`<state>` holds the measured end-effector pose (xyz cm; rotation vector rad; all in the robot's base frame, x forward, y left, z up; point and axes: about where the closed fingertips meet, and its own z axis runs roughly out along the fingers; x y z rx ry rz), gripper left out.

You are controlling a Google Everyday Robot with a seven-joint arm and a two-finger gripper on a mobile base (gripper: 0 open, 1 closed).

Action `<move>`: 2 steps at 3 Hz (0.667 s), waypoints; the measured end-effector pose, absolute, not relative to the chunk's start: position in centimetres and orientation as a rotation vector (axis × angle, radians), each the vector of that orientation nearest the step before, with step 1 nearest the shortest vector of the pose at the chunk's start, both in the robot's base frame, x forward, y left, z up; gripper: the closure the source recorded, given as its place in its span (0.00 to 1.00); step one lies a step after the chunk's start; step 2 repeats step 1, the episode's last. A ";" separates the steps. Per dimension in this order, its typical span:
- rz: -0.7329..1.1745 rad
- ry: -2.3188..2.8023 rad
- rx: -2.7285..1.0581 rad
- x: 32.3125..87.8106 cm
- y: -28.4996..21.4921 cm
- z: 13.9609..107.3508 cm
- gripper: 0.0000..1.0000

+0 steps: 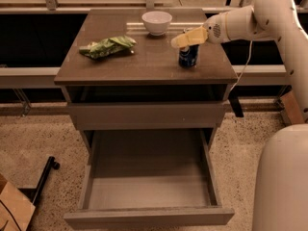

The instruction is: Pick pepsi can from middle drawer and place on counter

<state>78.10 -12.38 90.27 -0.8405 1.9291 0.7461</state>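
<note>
The pepsi can stands upright on the counter, near its right edge. My gripper with yellow fingers reaches in from the right and sits just over the can's top, partly hiding it. The middle drawer is pulled wide open below, and its grey floor is bare.
A white bowl sits at the back of the counter and a green snack bag lies on its left half. A shut drawer front is under the counter. My white base is at the lower right. A cardboard box is at the lower left.
</note>
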 end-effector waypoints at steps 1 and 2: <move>0.746 1.929 -0.840 78.1 -12.4 90.3 0.00; 0.746 1.929 -0.840 78.1 -12.4 90.3 0.00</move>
